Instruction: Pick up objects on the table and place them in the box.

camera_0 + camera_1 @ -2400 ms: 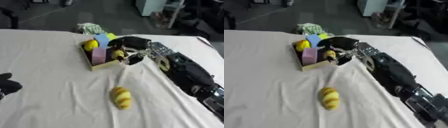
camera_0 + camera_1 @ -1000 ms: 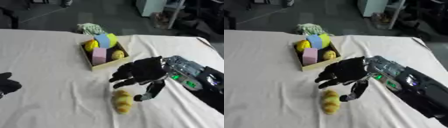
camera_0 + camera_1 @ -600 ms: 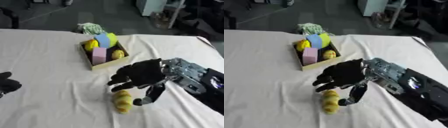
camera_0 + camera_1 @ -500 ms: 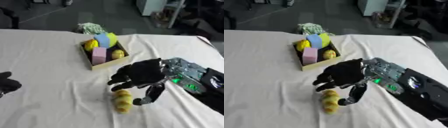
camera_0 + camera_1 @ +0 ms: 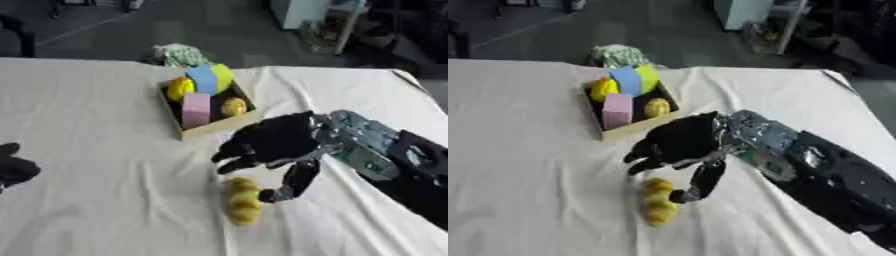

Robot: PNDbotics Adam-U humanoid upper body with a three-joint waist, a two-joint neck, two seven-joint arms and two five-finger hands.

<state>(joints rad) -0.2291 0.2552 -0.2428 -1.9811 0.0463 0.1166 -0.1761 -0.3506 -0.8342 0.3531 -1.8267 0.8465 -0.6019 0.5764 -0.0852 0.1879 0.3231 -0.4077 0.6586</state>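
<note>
A yellow, lumpy, banana-like thing (image 5: 242,202) lies on the white tablecloth in front of the box. My right hand (image 5: 273,145) hovers just above it, fingers spread and half curled, thumb reaching down beside its right end; nothing is held. The cardboard box (image 5: 213,128) behind the hand holds a pink block (image 5: 195,108), a blue piece (image 5: 202,79), a green piece and two yellow things. My left hand (image 5: 15,168) hovers at the left edge, only partly visible.
A pale green crumpled thing (image 5: 179,54) lies behind the box at the table's far edge. The white cloth (image 5: 87,125) spreads wide to the left. Dark floor and shelving lie beyond the table.
My right hand left the box, swept down toward the yellow thing, and now sits slightly farther left over it than half a second ago. The left hand stayed put.
</note>
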